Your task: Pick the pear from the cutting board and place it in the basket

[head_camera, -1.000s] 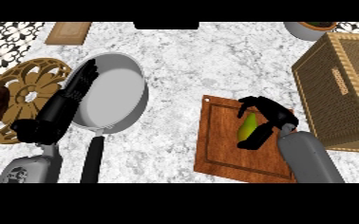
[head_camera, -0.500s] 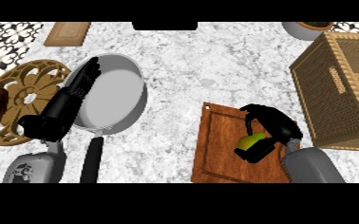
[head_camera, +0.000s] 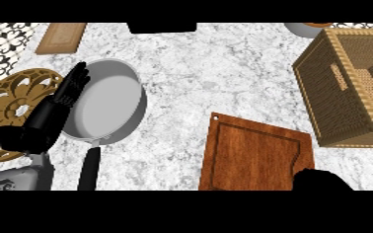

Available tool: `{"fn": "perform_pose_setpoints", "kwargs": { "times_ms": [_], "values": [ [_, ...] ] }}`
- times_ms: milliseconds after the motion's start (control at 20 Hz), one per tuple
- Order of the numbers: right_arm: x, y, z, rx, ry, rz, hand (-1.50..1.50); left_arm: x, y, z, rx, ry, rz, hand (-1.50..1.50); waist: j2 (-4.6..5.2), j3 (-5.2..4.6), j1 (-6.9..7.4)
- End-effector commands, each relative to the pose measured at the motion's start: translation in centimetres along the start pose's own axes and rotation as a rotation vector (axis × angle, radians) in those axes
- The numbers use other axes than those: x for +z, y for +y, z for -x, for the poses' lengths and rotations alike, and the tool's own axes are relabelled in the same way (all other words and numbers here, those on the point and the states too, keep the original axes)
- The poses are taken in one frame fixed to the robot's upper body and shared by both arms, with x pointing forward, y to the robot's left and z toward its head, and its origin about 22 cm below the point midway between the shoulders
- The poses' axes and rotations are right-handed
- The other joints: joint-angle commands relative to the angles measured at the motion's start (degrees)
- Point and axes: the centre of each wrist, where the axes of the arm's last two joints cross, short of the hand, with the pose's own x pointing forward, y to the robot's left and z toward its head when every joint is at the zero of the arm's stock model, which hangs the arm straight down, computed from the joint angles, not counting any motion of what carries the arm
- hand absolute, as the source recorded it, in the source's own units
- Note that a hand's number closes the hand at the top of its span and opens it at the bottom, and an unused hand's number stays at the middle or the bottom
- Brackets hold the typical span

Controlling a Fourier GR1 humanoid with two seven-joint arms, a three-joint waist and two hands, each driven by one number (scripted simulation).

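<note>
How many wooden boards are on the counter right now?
2. A dark cutting board lies at lower right, beside the basket; a small light board lies at upper left. The right hand covers the cutting board's near corner.

Reddish-brown wooden cutting board (head_camera: 255,155) on white-and-grey marbled counter (head_camera: 211,69); tan woven basket (head_camera: 342,86); grey frying pan (head_camera: 109,101) (black handle); golden openwork trivet (head_camera: 22,101).

One view only, from the robot's head, looking steeply down on the counter (head_camera: 218,74) from close above. The pan (head_camera: 109,103) lies toward the counter's left edge, the board (head_camera: 255,153) at the near edge, and the basket (head_camera: 342,84) at the right edge, cut off by the frame. The forearms enter from the lower edge.
</note>
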Motion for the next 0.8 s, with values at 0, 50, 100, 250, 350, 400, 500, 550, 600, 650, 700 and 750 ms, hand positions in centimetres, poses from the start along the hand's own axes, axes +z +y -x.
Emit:
{"fn": "perform_pose_setpoints", "kwargs": {
  "times_ms": [0, 50, 100, 250, 350, 400, 500, 550, 600, 650, 700, 750],
  "values": [
    [5.0, -0.1, -1.6, -0.139, -0.029, 0.073, 1.50, 1.1, -0.9, 0.5, 0.006, 0.004, 0.005, 0.00, 0.48, 0.13, 0.91],
    [5.9, 0.5, -0.7, -0.194, -0.047, 0.082, 1.50, -1.6, -0.3, -0.3, -0.007, -0.007, -0.003, 0.00, 0.73, 0.18, -0.01],
    [5.8, 0.2, -2.1, -0.245, -0.071, 0.113, 1.50, -1.4, 0.0, -0.6, 0.002, -0.009, 0.021, 0.00, 0.70, 0.15, 0.59],
    [6.8, -1.3, -4.2, -0.419, -0.174, 0.267, 1.50, -0.4, 0.6, -0.6, -0.024, -0.010, -0.009, 0.00, 0.38, 0.16, -0.04],
    [8.8, -2.6, -4.9, -0.463, -0.215, 0.343, 1.50, 0.0, -0.3, 0.4, 0.005, 0.014, -0.017, 0.00, 0.26, 0.13, -0.81],
    [9.2, -3.9, -5.3, -0.488, -0.231, 0.379, 1.50, -0.1, -1.3, 0.2, 0.008, 0.008, 0.009, 0.00, 0.31, 0.11, -0.57],
    [11.1, -6.1, -5.4, -0.500, -0.244, 0.429, 1.50, 1.3, -0.8, 0.7, 0.003, 0.013, -0.002, 0.00, 0.15, 0.10, -0.19],
    [11.3, -7.1, -5.7, -0.523, -0.257, 0.454, 1.50, -0.4, 0.3, 0.3, -0.005, -0.008, -0.001, 0.00, 0.59, 0.08, -0.21],
    [12.5, -7.3, -6.1, -0.547, -0.245, 0.468, 1.50, 1.3, -0.4, 0.3, -0.004, 0.004, 0.011, 0.00, 0.26, 0.12, 0.31],
    [13.5, -8.4, -5.9, -0.555, -0.241, 0.464, 1.50, 1.1, 0.0, 1.0, 0.009, 0.008, -0.016, 0.00, 0.37, 0.08, -0.16],
    [14.4, -9.1, -6.3, -0.559, -0.225, 0.465, 1.50, 1.1, -0.5, 0.3, 0.003, 0.007, 0.015, 0.00, 0.29, 0.10, -0.04],
    [14.8, -9.9, -5.9, -0.573, -0.209, 0.486, 1.50, 0.2, -0.3, 0.0, -0.001, -0.008, 0.013, 0.00, 0.56, 0.11, 0.40]
  ]
}}
